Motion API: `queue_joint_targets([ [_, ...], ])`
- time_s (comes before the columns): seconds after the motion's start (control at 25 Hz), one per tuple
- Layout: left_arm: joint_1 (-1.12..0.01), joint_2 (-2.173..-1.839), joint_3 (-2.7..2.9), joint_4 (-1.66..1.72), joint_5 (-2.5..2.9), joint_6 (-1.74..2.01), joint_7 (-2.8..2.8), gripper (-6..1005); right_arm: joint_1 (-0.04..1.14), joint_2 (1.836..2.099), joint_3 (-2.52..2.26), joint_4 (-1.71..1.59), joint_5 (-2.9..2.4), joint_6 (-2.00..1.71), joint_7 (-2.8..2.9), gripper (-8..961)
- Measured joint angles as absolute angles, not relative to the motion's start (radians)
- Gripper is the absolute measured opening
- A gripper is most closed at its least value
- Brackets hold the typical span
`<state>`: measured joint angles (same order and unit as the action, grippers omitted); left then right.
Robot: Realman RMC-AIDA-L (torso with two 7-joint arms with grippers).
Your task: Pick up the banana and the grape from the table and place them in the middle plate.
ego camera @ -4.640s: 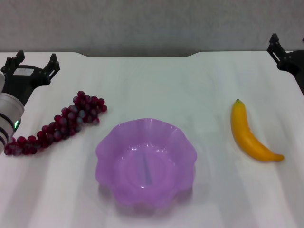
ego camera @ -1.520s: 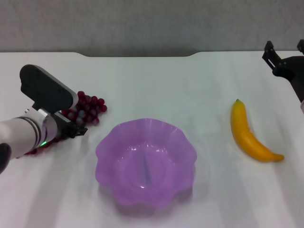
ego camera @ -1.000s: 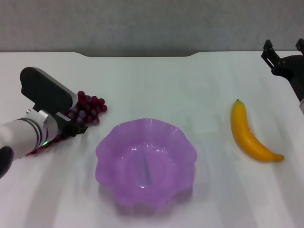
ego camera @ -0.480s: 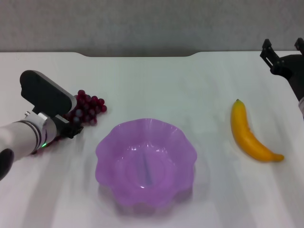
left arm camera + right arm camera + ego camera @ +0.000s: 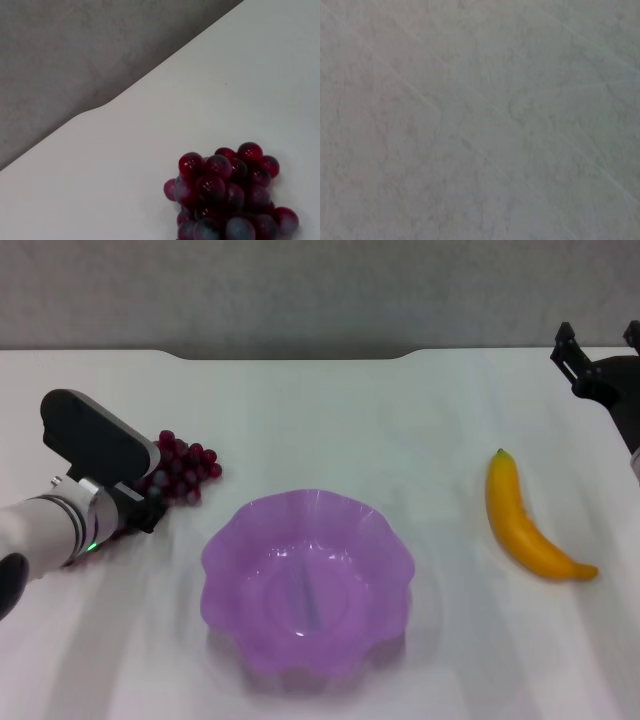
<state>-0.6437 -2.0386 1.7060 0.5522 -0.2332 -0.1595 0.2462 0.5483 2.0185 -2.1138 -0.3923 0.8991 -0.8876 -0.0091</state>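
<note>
- The grape (image 5: 183,466) lies on the counter (image 5: 330,410) at about ten o'clock from the middle plate (image 5: 307,582), near it but apart. Only its thick end shows in the head view; the thin tail runs under the left arm.
- The left wrist view shows that thick end (image 5: 227,197) close up, resting on bare counter with nothing visibly clamped on it.
- The left gripper (image 5: 140,512) sits low over the bunch's tail, at nine o'clock from the plate. Its fingers are hidden beneath the wrist housing, about half open and closing, so I cannot tell whether they have any hold on the fruit.
- Judging by that low pose, the arm is placed to take the bunch at its narrower part, which should be easier to grasp than the thick end.
- The plate is empty, so neither fruit is delivered.
- The banana (image 5: 522,521) lies untouched at three o'clock from the plate, well apart.
- The right gripper (image 5: 592,352) waits at the counter's far right edge, fingers spread and empty, at one o'clock from the banana.
</note>
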Motion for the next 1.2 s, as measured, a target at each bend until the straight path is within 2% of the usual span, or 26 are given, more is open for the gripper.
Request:
queue_joint_targets([
  [0.84, -0.641, -2.039, 1.706, 0.547, -0.231, -0.132, 0.233, 373, 0.548, 2.019, -2.114, -0.393, 0.902, -0.888, -0.009, 892],
  [1.2, -0.614, -2.039, 1.704, 0.597, -0.238, -0.121, 0.224, 356, 0.546, 2.018, -2.114, -0.389, 0.902, -0.888, -0.009, 892],
])
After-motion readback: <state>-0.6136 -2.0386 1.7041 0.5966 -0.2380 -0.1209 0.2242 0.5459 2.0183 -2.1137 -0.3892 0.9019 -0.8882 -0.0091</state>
